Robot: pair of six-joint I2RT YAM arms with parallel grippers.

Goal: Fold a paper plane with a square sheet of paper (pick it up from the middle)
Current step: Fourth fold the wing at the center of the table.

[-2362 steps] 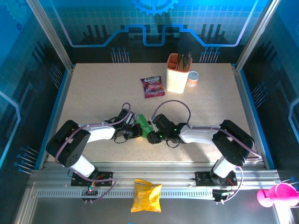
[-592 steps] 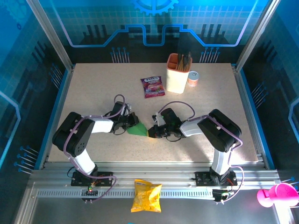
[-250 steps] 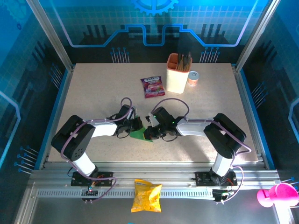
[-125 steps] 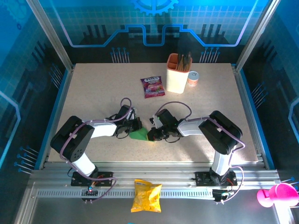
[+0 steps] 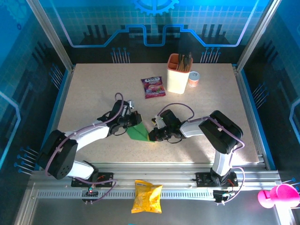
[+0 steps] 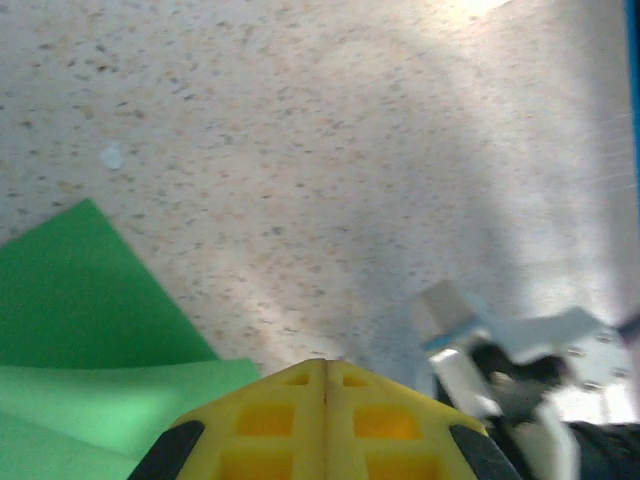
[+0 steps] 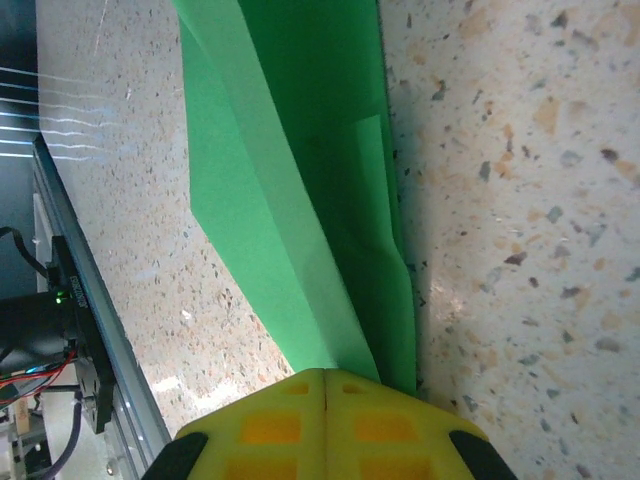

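Two closed grippers flank square sheet of paper [image 5: 138,132]: green, part-folded, layered wedge, flat on table [image 5: 93,89]. Right gripper [image 7: 325,380] pressed together, tips on sheet's end; grip unclear. Left gripper [image 6: 325,370] pressed together, sheet just left of tips. Step, judged: creasing mid-fold. Next: steady press along fold, sheet kept from sliding.

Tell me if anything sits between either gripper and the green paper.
Nothing visible does. The paper lies on the table between the left gripper and the right gripper, both with jaws shut, the right one at its edge, the left one raised above the table. In the right wrist view the paper runs straight up to the jaws' tip.
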